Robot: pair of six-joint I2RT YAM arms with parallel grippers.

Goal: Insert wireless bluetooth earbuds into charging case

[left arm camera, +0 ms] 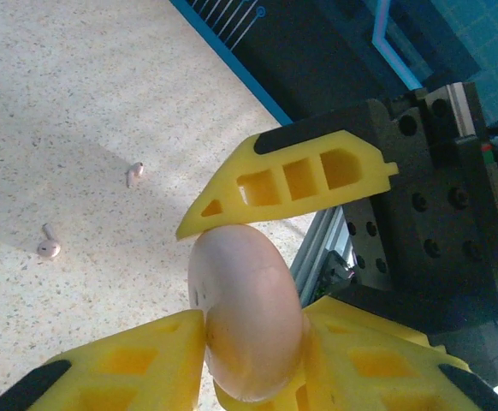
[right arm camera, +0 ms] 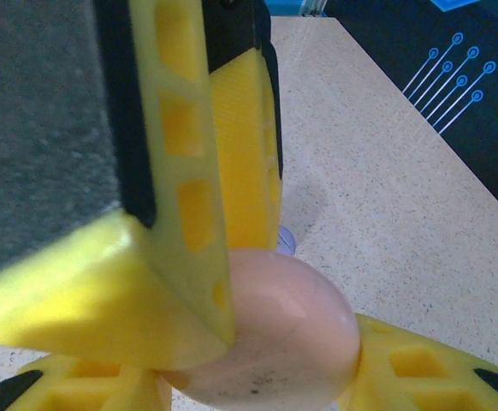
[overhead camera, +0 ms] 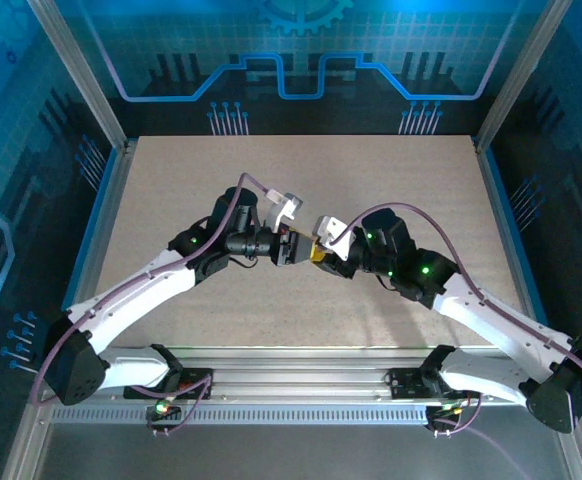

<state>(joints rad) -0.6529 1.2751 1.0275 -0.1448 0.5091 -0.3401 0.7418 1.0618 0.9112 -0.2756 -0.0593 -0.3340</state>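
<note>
Left wrist: left tool apparently clamps pink case; earbuds nearby.

Enclosed cell with blue-lit panels.

A pale speckled table is edged by a blue strip at the left and fenced at the corners by aluminium posts. The back wall is formed by a dark panel printed with glowing blue circuit lines and part of a gear shape. Similar gridded blue panels are set at the sides. A grooved metal rail is laid across the near edge. Soft shadows are cast on the table.
</note>
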